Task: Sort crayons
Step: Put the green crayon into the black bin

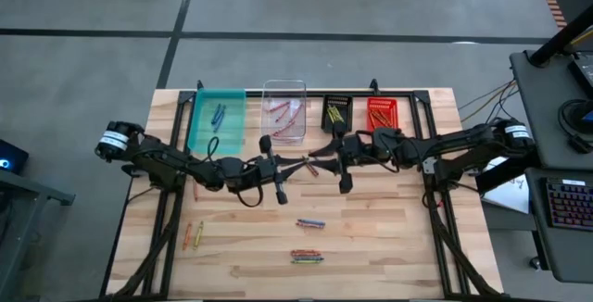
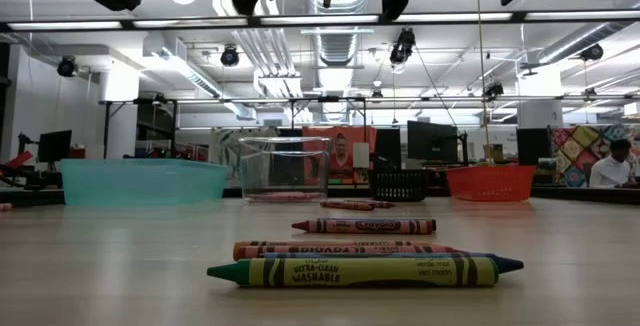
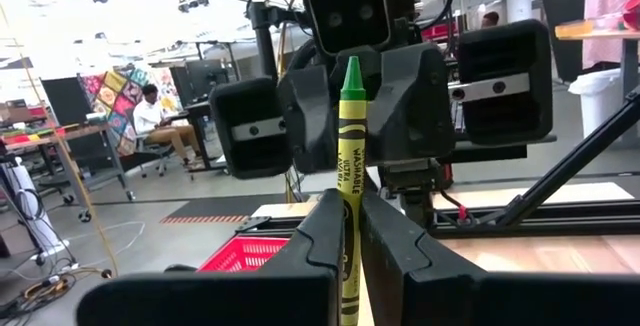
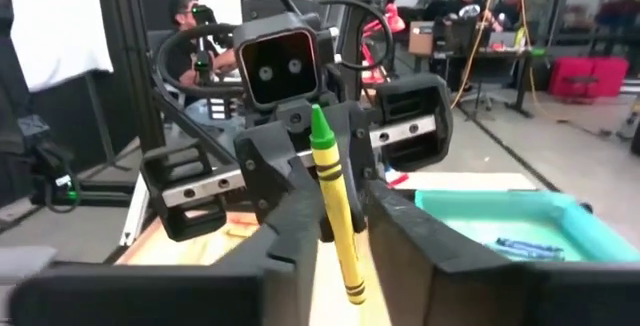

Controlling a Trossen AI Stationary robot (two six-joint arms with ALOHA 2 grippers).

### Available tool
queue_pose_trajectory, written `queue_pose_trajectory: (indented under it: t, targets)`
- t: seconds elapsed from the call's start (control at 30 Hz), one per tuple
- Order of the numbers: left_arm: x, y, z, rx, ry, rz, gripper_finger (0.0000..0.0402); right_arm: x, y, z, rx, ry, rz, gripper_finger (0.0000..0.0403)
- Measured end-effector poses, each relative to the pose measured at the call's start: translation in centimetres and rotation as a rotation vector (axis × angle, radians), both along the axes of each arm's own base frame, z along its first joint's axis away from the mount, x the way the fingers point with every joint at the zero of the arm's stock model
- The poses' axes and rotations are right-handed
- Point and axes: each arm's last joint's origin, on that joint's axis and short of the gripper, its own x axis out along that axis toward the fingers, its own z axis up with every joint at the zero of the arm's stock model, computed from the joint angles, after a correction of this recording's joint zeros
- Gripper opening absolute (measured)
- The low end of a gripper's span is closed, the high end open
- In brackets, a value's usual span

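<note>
Above the middle of the table my two grippers face each other. Between them a yellow-green crayon stands upright, its green tip up. My left gripper is shut on it. My right gripper is open, one finger on either side of the same crayon, with a gap showing beside it. In the high view the fingertips of the left gripper and right gripper meet. Other crayons lie flat on the wooden table. My left gripper pinches the crayon's paper-wrapped shaft between its two fingers, below the crayon's middle. The fingers come level from the table's left and lie across the crayon. It stands upright in the hold, lifted clear of the table.
Along the far edge stand four bins: teal, clear, black and red, each with some crayons in it. In the low view several crayons lie near the front. People sit in the room beyond the table.
</note>
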Motion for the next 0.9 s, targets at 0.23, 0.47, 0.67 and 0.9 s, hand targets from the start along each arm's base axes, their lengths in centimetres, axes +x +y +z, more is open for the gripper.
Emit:
queue_pose_trajectory:
  t: [0.23, 0.47, 0.67, 0.9]
  targets:
    - [0.07, 0.01, 0.17, 0.001, -0.004, 0.001, 0.0000, 0.01, 0.00, 0.12, 0.022, -0.012, 0.001, 0.0168]
    - [0.67, 0.09, -0.02, 0.001, -0.005, 0.008, 0.0000, 0.63, 0.00, -0.33, -0.017, -0.039, -0.001, 0.0188]
    - [0.86, 0.01, 0.06, 0.002, -0.013, 0.008, 0.0000, 0.71, 0.00, -0.28, -0.031, -0.057, -0.003, 0.0162]
    - [0.84, 0.03, 0.10, 0.001, -0.014, 0.009, 0.0000, 0.63, -0.03, -0.16, -0.034, -0.062, -0.004, 0.0050]
